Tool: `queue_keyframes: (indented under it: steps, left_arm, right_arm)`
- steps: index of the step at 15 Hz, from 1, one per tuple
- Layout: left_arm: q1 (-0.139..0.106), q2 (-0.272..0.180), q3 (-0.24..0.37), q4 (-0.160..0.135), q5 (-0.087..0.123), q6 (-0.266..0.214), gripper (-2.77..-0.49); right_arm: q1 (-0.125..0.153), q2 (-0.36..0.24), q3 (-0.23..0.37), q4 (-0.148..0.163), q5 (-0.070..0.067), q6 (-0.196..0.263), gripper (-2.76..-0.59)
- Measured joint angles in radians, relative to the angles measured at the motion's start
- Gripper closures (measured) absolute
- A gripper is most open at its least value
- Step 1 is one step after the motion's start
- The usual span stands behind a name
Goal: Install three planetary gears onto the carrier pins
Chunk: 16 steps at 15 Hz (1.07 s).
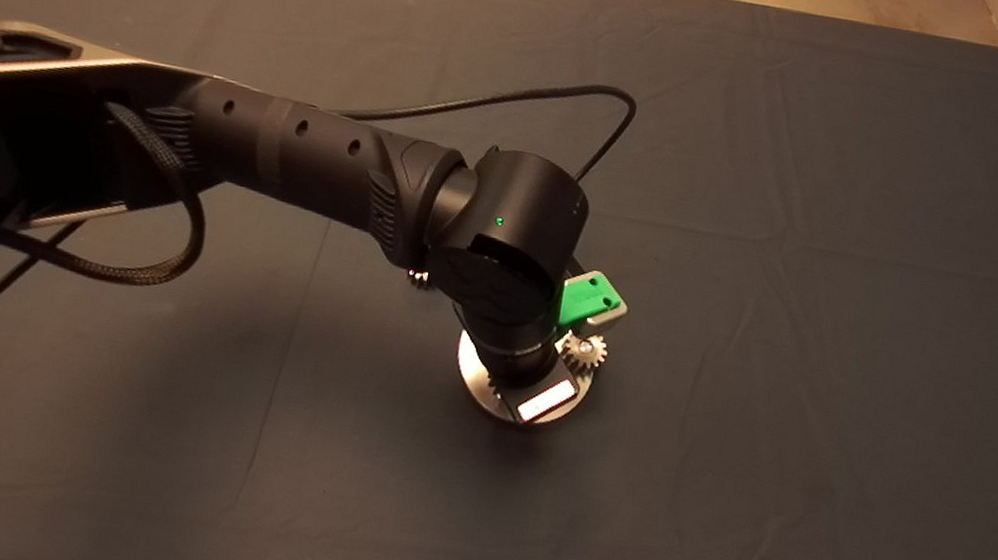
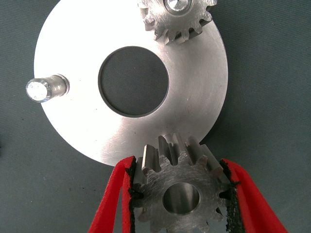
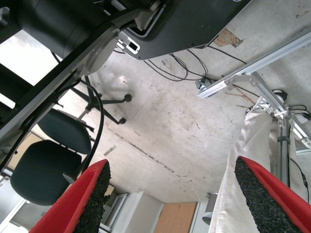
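Mat: dark cloth (image 1: pixel 823 223) covering the table, pale floor past its far edge.
Disc: shiny round carrier (image 2: pixel 194 87) lying flat near the mat's middle, under the left arm.
Seated gear: one gear (image 2: pixel 177 22) sits on a pin at the disc's rim.
Bare pin: one stud (image 2: pixel 46 89) stands empty.
Left gripper (image 2: pixel 181 194): red fingers clamp a second gear (image 2: pixel 181 191) over the disc's edge.
Right gripper (image 3: pixel 172 199): parked at the mat's lower right, fingers half open, an office chair (image 3: pixel 46 172) in its view.
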Motion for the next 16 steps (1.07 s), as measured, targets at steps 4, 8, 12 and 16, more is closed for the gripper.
queue_keyframes:
  steps: [4, 8, 12, 16]
  left_arm:
    - [0.0, 0.0, 0.02, 0.015, 0.0, -0.011, -0.81]
    - [0.0, -0.003, 0.036, 0.046, 0.0, -0.016, -0.81]
    - [0.0, -0.008, 0.047, 0.079, 0.0, -0.023, -0.81]
    - [0.006, -0.009, 0.053, 0.102, 0.001, -0.026, -0.81]
  right_arm:
    - [0.0, 0.0, 0.0, 0.0, 0.0, 0.0, -1.89]
    - [0.0, 0.0, 0.0, 0.0, 0.0, 0.0, -1.89]
    - [0.0, -0.001, 0.0, 0.0, 0.0, 0.0, -1.89]
    - [0.001, -0.003, 0.0, 0.0, 0.0, 0.0, -1.89]
